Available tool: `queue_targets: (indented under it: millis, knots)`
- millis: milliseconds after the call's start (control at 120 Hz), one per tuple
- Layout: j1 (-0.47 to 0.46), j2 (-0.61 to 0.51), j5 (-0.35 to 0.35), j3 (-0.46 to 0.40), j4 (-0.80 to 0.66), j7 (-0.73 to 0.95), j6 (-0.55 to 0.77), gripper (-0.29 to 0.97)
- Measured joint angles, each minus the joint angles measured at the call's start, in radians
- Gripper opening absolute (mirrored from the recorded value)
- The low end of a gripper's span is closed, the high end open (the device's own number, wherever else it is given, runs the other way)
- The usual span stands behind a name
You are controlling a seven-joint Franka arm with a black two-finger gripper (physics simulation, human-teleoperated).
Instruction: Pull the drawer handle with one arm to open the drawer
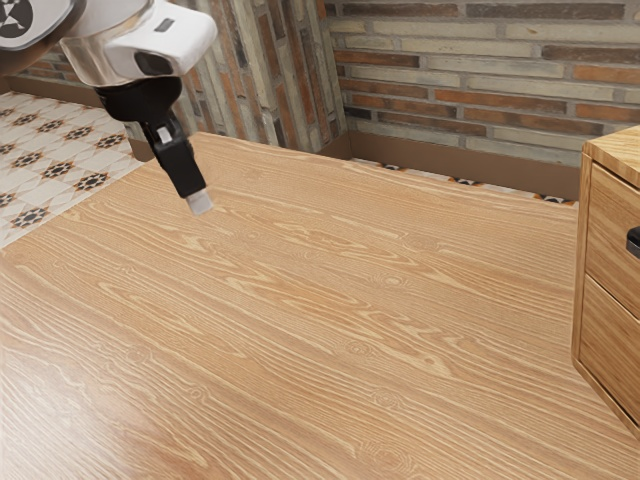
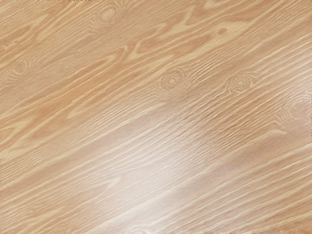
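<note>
Pale-wood drawer front [image 1: 610,232] with a dark handle [image 1: 634,241] sits well apart from the gripper [image 1: 199,203], whose opening I cannot tell.

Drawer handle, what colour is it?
Black; the handle shows best in the exterior view, at its right edge.

The exterior view's right edge cuts off the drawer cabinet [image 1: 608,300] and most of its handle [image 1: 634,241]

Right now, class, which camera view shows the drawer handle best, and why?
The exterior view: the handle is a dark piece on the upper drawer, cut by the view's right edge. The wrist view faces the wood-grain table.
</note>
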Motion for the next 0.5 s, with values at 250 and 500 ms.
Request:
queue_targets:
  millis: [250, 500]
  knots:
    - [-0.001, 0.005, -0.033, -0.004, 0.062, 0.12, -0.005, 0.68]
    - [-0.06, -0.046, -0.052, -0.073, 0.055, 0.331, 0.035, 0.68]
